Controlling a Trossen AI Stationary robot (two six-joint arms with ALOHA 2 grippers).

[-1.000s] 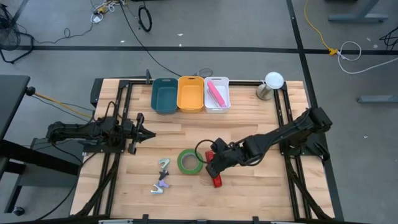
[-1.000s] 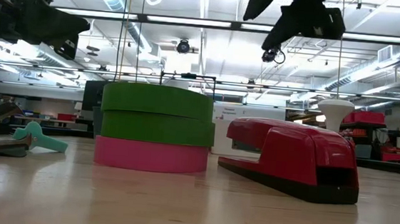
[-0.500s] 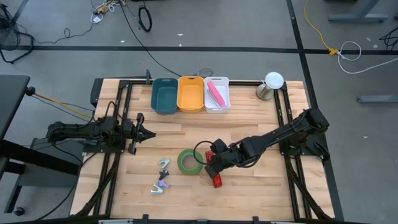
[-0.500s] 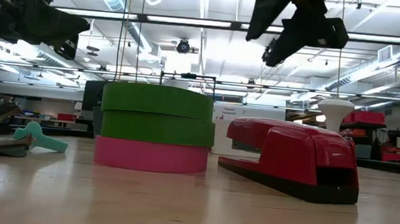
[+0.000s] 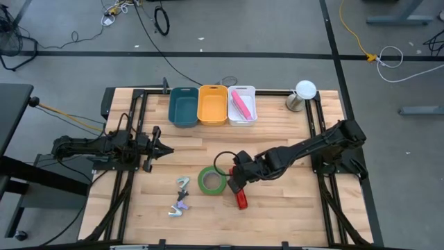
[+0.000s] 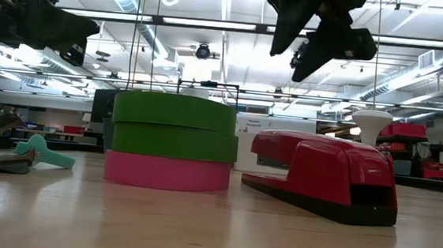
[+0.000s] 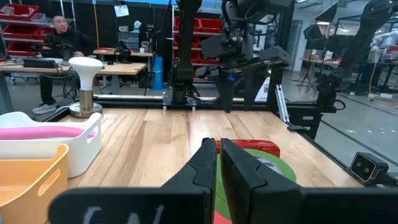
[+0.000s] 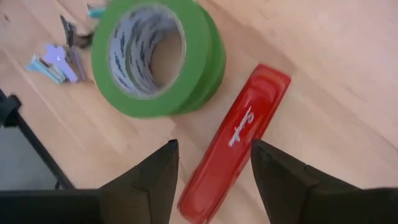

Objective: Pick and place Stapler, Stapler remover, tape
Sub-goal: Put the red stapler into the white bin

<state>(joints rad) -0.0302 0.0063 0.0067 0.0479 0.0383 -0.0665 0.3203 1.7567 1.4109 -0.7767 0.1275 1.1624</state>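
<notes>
The red stapler (image 8: 239, 134) lies flat on the wood table, next to the green tape roll (image 8: 155, 59), which rests on its flat side; the low view shows a pink layer under the green (image 6: 173, 140). My right gripper (image 8: 214, 165) hangs open above the stapler's far half, its fingers pointing steeply down on either side without touching. A teal staple remover (image 5: 183, 183) and a purple one (image 5: 177, 207) lie left of the tape. At the table's left, my left gripper (image 5: 163, 148) is shut and held level.
Three bins stand in a row at the far edge: teal (image 5: 184, 105), orange (image 5: 213, 104) and white (image 5: 241, 104), the white one holding a pink object. A white lamp-like object (image 5: 304, 94) stands at the far right. A person sits beyond the table (image 7: 59, 37).
My right gripper has sunk a little toward the stapler and shifted slightly toward the table's left, tipping somewhat; its fingers stay open. The stapler, the tape and the staple removers have not moved.
</notes>
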